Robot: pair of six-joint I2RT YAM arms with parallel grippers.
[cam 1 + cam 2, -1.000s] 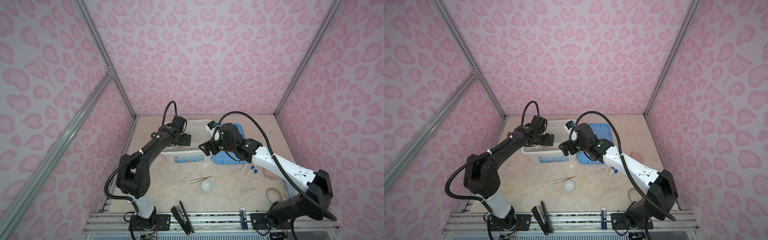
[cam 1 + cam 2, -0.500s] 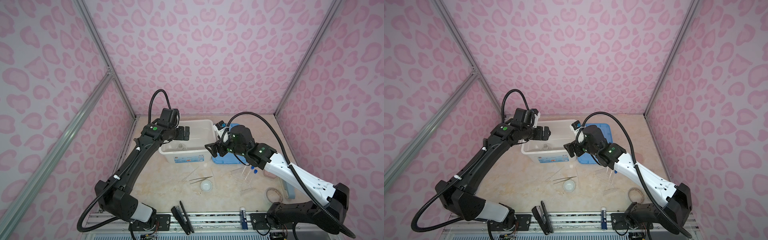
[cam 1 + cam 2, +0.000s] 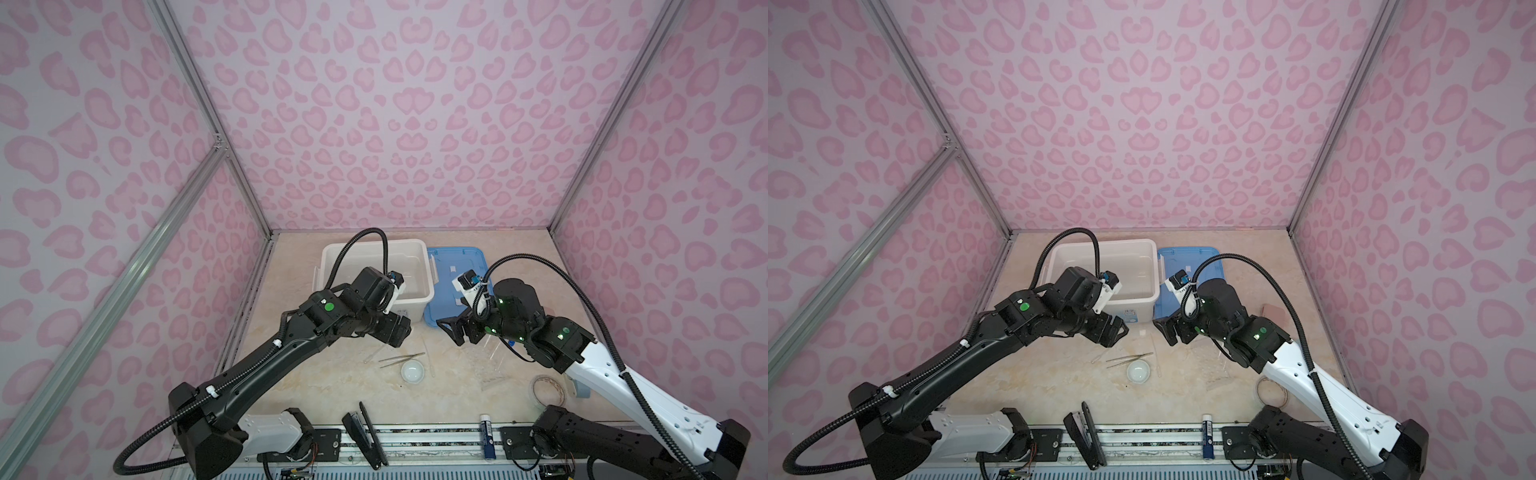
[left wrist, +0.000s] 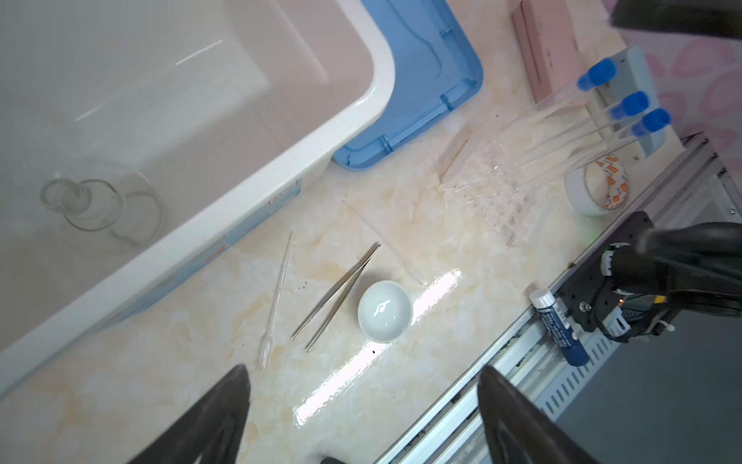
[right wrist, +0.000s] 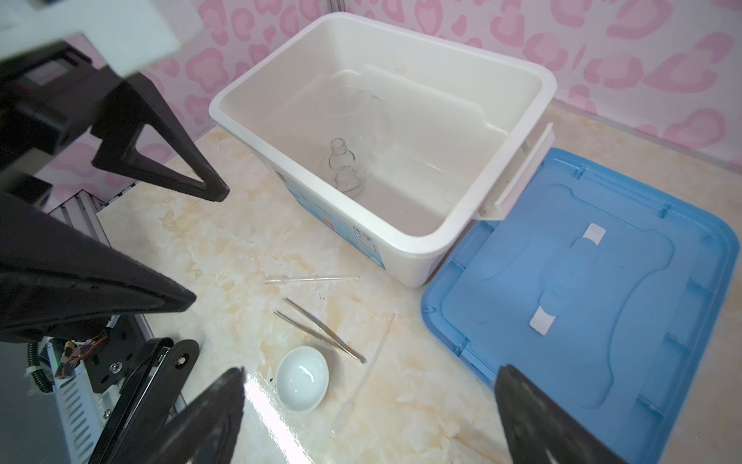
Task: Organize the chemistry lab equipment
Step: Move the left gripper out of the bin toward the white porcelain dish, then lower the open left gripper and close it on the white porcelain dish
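The left claw point(image 4: 361, 369) hangs spread wide and empty above the table point(image 4: 361, 225), just in front of the white bin point(image 4: 281, 170). The right claw point(image 5: 369, 368), also spread and empty, hangs near the blue lid point(image 5: 582, 281). A glass flask point(image 4: 96, 205) stands neck-up inside the bin. The tweezers point(image 4: 337, 295) lie flat just beside the white dish point(image 4: 384, 311), joined end toward the clear rack point(image 4: 494, 193). A dropper point(image 4: 277, 297) lies roughly parallel to them. Three blue-capped tubes point(image 4: 626, 106) lie side by side, caps away from the bin.
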